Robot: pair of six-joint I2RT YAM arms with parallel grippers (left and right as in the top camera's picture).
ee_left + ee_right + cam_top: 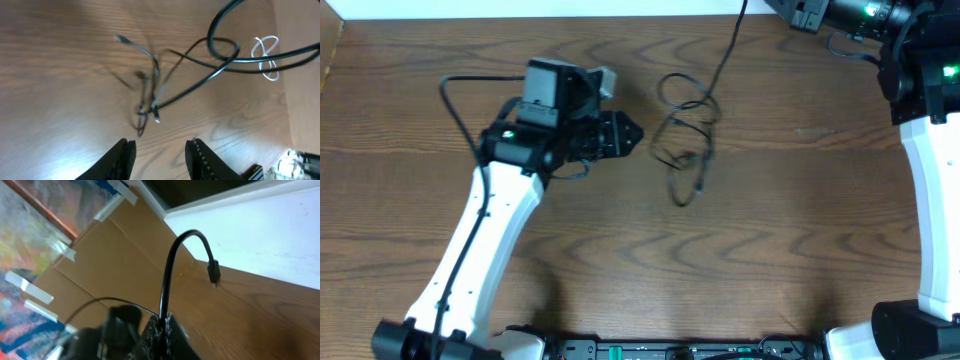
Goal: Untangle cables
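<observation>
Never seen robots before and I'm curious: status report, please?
Left gripper open, just short of the tangle. Right gripper shut on the black cable near its plug. White cable loop lies farther off. Nothing seen blocking.

A brown wood-grain table top (800, 230) fills the scene, with a pale glare of light (55, 160) on one part, a flat white surface (260, 225) along its far edge, and a brown cardboard panel (115, 265) bearing strips of whitish tape (122, 191).

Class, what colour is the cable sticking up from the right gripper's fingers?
Black; the cable shows best in the right wrist view.
</observation>
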